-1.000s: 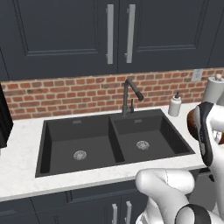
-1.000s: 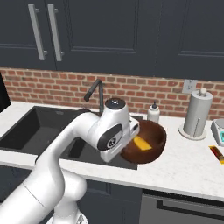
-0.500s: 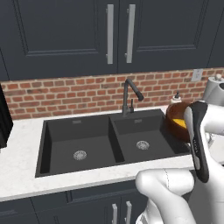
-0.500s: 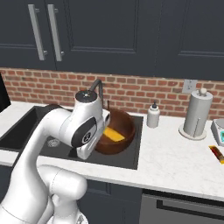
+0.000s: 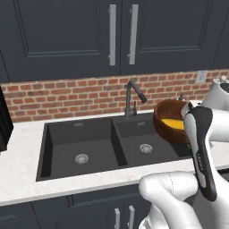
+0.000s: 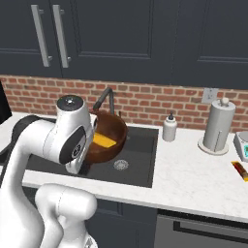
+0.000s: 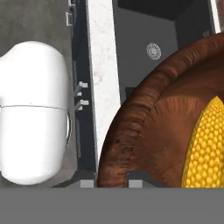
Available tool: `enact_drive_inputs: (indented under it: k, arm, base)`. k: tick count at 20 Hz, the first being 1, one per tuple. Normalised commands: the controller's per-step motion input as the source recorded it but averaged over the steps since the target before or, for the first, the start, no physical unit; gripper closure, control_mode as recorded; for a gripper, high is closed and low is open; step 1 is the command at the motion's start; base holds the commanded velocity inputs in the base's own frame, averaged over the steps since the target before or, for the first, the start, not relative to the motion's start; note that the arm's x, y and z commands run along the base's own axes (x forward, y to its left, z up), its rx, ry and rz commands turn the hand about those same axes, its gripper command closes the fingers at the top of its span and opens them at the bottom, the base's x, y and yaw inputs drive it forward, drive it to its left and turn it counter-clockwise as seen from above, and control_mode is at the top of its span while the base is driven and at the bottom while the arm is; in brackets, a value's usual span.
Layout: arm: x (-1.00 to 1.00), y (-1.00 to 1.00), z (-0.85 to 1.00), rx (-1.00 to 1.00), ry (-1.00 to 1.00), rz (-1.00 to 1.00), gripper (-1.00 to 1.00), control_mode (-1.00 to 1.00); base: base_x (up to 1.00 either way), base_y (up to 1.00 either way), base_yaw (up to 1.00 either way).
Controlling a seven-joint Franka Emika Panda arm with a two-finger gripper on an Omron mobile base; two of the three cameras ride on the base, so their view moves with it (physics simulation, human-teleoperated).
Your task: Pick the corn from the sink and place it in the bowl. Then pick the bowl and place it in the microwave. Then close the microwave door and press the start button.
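Note:
The reddish-brown wooden bowl (image 5: 167, 117) (image 6: 110, 133) hangs in the air over the right basin of the black sink (image 5: 62, 134) (image 6: 143, 156), tilted a little. The yellow corn (image 5: 172, 124) (image 6: 103, 140) (image 7: 209, 146) lies inside it. In the hand view my gripper (image 7: 111, 183) is shut on the bowl (image 7: 144, 131), whose rim sits between the two finger tips. In both base views the white arm hides the fingers. The microwave and its door are out of view.
A dark gooseneck tap (image 5: 133, 96) (image 6: 103, 100) rises just behind the bowl. On the counter to the right stand a soap bottle (image 6: 169, 127) and a paper towel roll (image 6: 216, 127); an orange-brown stick (image 6: 240, 170) lies at the far right. Dark wall cabinets hang above.
The arm has swung left with the bowl and corn, from above the counter right of the sink to over the right basin. The grip has stayed the same.

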Motion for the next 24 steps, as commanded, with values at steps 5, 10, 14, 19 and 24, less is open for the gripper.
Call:
enact_drive_inputs:
  k: [5, 10, 14, 19, 24]
  arm:
    - [-0.11, 0.54, 0.33, -0.13, 0.0, 0.03, 1.0, -1.0]
    - [-0.11, 0.25, 0.21, -0.04, 0.0, 0.03, 1.0, -1.0]
    - [-0.06, 0.03, 0.05, 0.0, 0.0, 0.0, 1.0, 1.0]
    - [0.0, 0.0, 0.0, 0.0, 0.0, 0.0, 1.0, 1.0]
    - [0.0, 0.0, 0.0, 0.0, 0.0, 0.0, 1.0, 1.0]
  base:
    - [0.0, 0.0, 0.0]
    - [0.0, 0.0, 0.0]
    - [-0.23, 0.06, 0.01]
    - [-0.59, 0.0, 0.01]
    - [-0.73, -0.02, -0.05]
